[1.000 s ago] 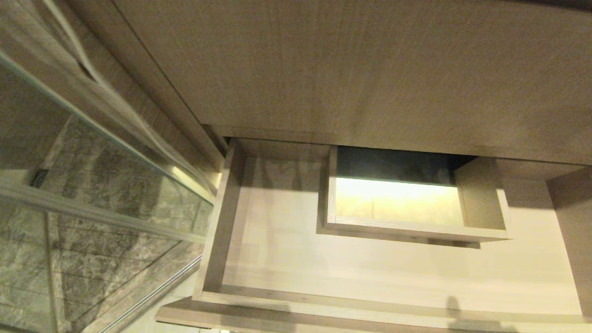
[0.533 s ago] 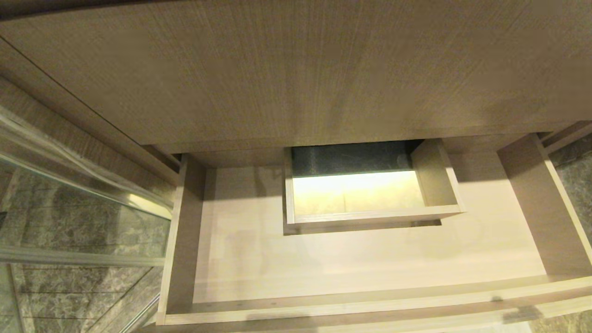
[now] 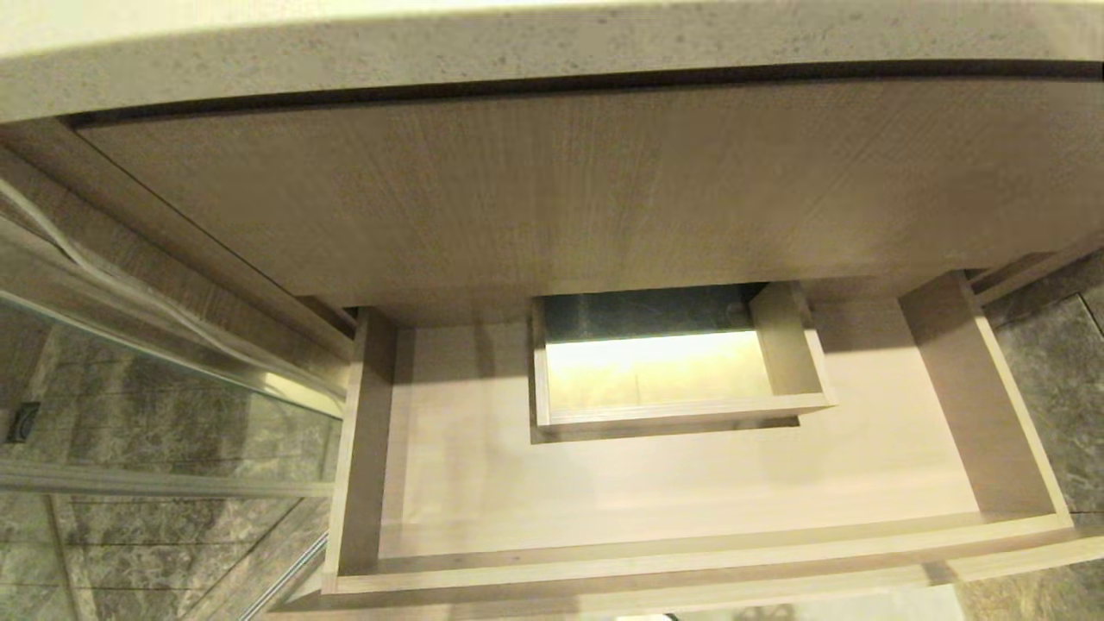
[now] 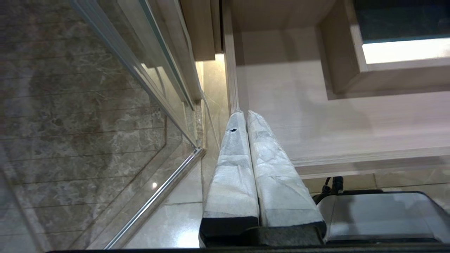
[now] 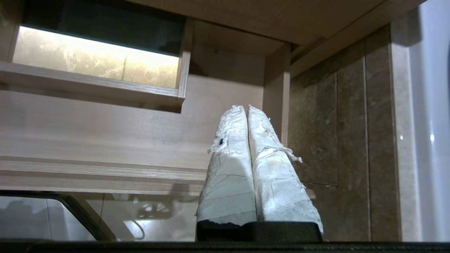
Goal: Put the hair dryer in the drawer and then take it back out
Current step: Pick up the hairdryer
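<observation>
Wood-grain drawer point(image 3: 690, 483), one, pulled out; one boxed cutout point(image 3: 673, 379) inside; left gripper point(image 4: 246, 116), right gripper point(image 5: 246, 109) both clenched, empty.

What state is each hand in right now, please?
Left hand: closed, holding nothing, near the open drawer's left corner.
Right hand: closed, holding nothing, near the drawer's right side.

1 drawer point(image 3: 690, 483), pulled open, wood-grain. 1 boxed cutout point(image 3: 681, 414) inside it, rectangular. 1 cabinet front point(image 3: 552, 190) above drawer. 1 countertop edge point(image 3: 431, 60), speckled. 1 glass panel point(image 3: 129, 345) w/ metal rail at robot's left. 2 grippers: left gripper point(image 4: 244, 114), right gripper point(image 5: 245, 108), each w/ 2 white-wrapped fingers pressed tog. 0 hair dryers in any view.
</observation>
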`<state>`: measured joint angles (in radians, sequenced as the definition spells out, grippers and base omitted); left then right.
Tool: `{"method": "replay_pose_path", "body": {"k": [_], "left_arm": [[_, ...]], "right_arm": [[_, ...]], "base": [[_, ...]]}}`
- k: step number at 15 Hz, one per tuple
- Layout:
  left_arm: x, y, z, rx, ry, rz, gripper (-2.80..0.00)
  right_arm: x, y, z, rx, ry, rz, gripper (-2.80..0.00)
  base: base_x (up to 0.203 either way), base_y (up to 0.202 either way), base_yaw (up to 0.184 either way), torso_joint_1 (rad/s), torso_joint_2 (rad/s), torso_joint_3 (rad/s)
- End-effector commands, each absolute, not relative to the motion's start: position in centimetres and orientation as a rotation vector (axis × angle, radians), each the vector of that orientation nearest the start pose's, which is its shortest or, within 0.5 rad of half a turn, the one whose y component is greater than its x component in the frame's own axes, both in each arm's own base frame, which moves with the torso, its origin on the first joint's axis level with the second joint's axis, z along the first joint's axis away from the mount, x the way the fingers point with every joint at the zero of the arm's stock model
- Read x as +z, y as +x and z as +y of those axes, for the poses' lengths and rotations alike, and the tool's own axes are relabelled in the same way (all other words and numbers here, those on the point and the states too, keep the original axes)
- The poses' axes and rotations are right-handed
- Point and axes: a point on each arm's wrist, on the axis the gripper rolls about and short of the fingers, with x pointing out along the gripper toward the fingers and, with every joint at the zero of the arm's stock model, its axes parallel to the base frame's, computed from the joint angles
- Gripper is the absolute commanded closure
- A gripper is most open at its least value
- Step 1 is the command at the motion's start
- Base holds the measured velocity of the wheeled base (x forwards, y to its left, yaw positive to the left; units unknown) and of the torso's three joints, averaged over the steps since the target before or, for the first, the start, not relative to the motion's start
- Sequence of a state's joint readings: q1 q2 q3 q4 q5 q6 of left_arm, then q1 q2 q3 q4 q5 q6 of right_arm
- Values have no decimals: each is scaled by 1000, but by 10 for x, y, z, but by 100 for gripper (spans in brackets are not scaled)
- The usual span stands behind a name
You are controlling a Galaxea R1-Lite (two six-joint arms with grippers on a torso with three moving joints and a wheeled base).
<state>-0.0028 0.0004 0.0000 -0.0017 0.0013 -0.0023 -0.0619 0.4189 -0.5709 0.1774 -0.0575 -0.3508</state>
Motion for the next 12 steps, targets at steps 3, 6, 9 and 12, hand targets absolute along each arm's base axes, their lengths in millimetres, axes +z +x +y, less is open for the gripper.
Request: {"method": "replay_pose_path", "body": {"k": [3, 6, 9, 12], "left_arm": [[76, -23, 0, -2, -3, -1, 0], [76, -23, 0, -2, -3, -2, 0], [76, -23, 0, -2, -3, -2, 0], [76, -23, 0, -2, -3, -2, 0]], "right_arm": [[220, -12, 0, -125, -352, 43, 0], [220, -13, 0, -131, -352, 37, 0], [220, -14, 0, -132, -352, 33, 0], [220, -14, 0, -137, -352, 33, 0]], "base": [[0, 0, 0, 231, -493, -270], [0, 0, 0, 243, -506, -278], [0, 0, 0, 262, -540, -282], [0, 0, 0, 273, -554, -295]]}}
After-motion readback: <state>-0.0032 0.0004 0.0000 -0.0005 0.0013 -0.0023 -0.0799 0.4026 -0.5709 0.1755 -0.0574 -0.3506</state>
